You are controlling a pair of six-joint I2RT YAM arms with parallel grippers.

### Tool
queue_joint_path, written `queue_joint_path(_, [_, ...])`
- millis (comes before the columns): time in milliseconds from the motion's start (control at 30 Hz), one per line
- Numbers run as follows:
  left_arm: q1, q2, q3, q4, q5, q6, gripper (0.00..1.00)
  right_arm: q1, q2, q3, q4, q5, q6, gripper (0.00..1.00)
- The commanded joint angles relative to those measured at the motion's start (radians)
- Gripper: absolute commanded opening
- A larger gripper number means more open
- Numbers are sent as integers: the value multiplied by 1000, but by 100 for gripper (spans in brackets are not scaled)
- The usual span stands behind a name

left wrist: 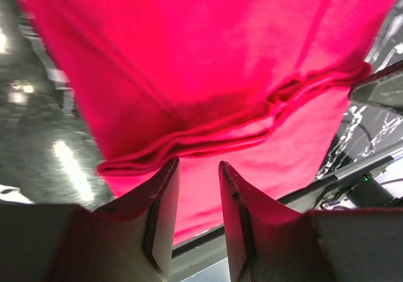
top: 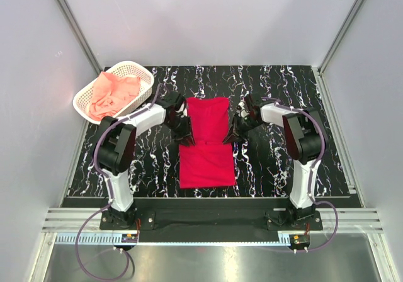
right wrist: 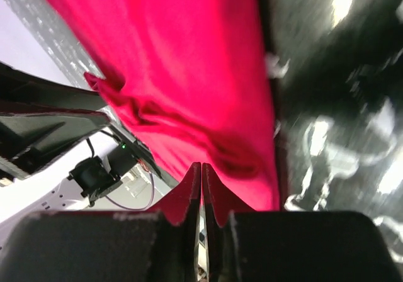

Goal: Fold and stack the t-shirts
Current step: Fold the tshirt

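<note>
The crimson red t-shirt [top: 206, 159] lies in the middle of the table, its far half folded toward me with the fold edge across its middle. It shows in the left wrist view [left wrist: 208, 55] and the right wrist view [right wrist: 189, 74]. My left gripper [top: 186, 136] is at the shirt's left edge by the fold; its jaws [left wrist: 198, 163] stand open with nothing between them. My right gripper [top: 233, 136] is at the shirt's right edge; its jaws [right wrist: 201, 165] are shut, with no cloth seen between them. The salmon-pink t-shirt [top: 113, 93] lies crumpled in the basket.
The white lattice basket [top: 80, 102] stands at the table's far left corner. The black marbled table [top: 277, 169] is enclosed by grey walls. A metal rail runs along the near edge [top: 201, 222].
</note>
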Motion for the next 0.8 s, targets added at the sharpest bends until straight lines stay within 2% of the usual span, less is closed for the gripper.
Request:
queue_joint_path(0, [46,17,36,-19,34,68,36,5,51,55,-1,-5,2,8])
queue_joint_path(233, [66,117,73,-24,36,133,36,-9,126,116,-38,78,-26,7])
queue_joint_path(333, [66,135,134,-68,-47,171,37,-13,129,175,-97,156,-78,8])
queue_joint_path(367, [63,120,169,-100,-114,194,37,-10,113,211,-160,244,-119,11])
queue_joint_path(400, [61,120,183,-100,-145,206,38,-10,96,212,-203,245,-139,15])
queue_joint_path(433, [60,79,191,-123,-173,214,40,-6,73,239,-246,359,-162,18])
queue_joint_path(467, [60,53,192,-131,-212,221,43,-2,47,241,-303,398,-196,24])
queue_joint_path(500, [58,19,188,-137,-223,222,51,-5,-22,238,-324,435,-205,37])
queue_joint_path(533, [57,-50,166,-143,-233,220,54,-4,-57,221,-349,502,-210,41])
queue_joint_path(600, [43,-134,113,-137,-237,199,59,-2,-167,177,-383,504,-216,51])
queue_joint_path(633, [35,-174,35,-128,-237,186,61,-2,-202,113,-391,492,-213,54])
queue_joint_path(700, [5,-298,-59,-109,-219,128,62,11,-301,-19,-378,416,-194,58])
queue_joint_path(733, [-9,-347,-176,-79,-207,101,63,17,-333,-64,-360,394,-184,59])
queue_joint_path(767, [-23,-425,-227,-62,-182,41,63,36,-366,-111,-343,380,-161,61])
